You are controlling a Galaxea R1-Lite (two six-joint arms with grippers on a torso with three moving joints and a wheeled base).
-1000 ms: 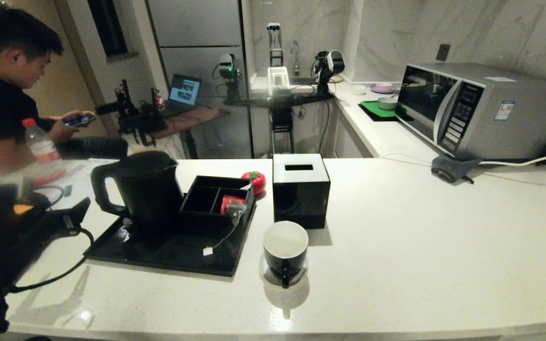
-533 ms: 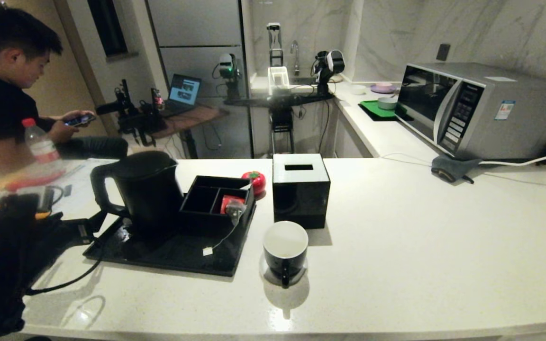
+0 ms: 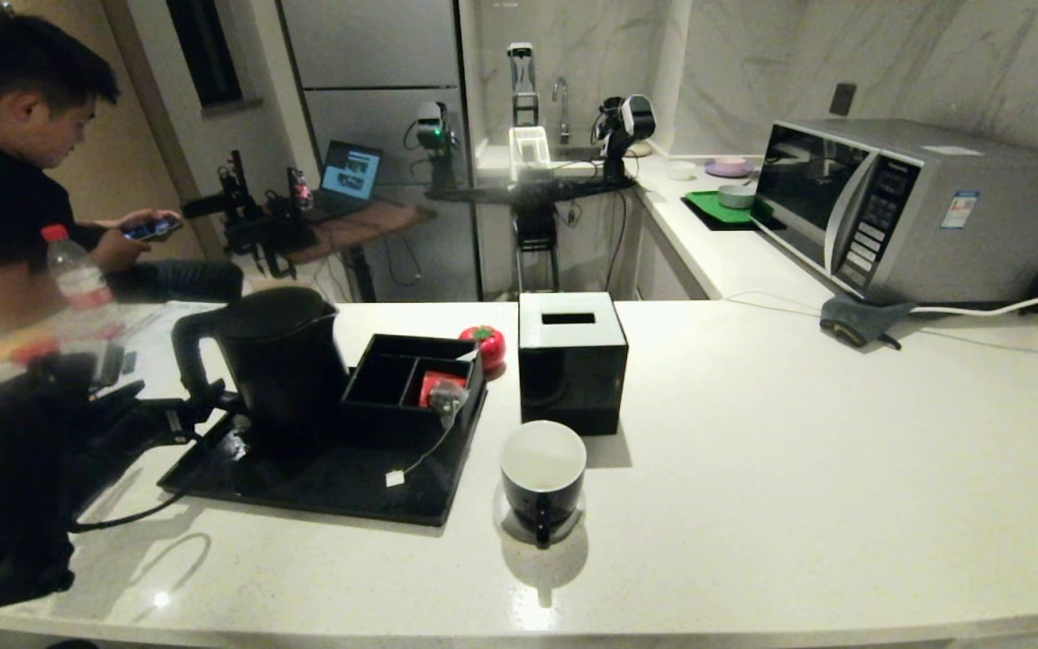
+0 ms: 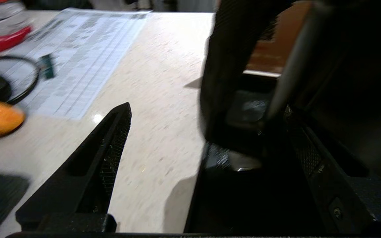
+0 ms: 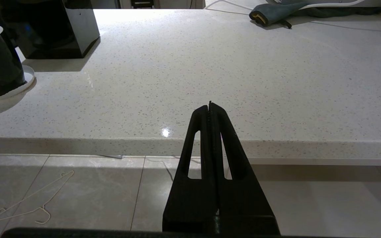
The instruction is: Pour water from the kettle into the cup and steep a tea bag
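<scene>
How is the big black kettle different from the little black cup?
The kettle is much taller than the cup. The kettle has a lid on top; the cup is open and white inside. The kettle stands on the black tray, with the open left pincer around its handle; the cup sits alone on a saucer. Both are black with a handle.

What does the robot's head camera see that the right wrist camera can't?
Only the head view shows the kettle on the black tray, the tea bag, the microwave and the left pincer at the kettle's handle. Only the right wrist view shows the right pincer, shut, off the counter's edge, above the floor. Both show the cup, the tissue box and the counter.
</scene>
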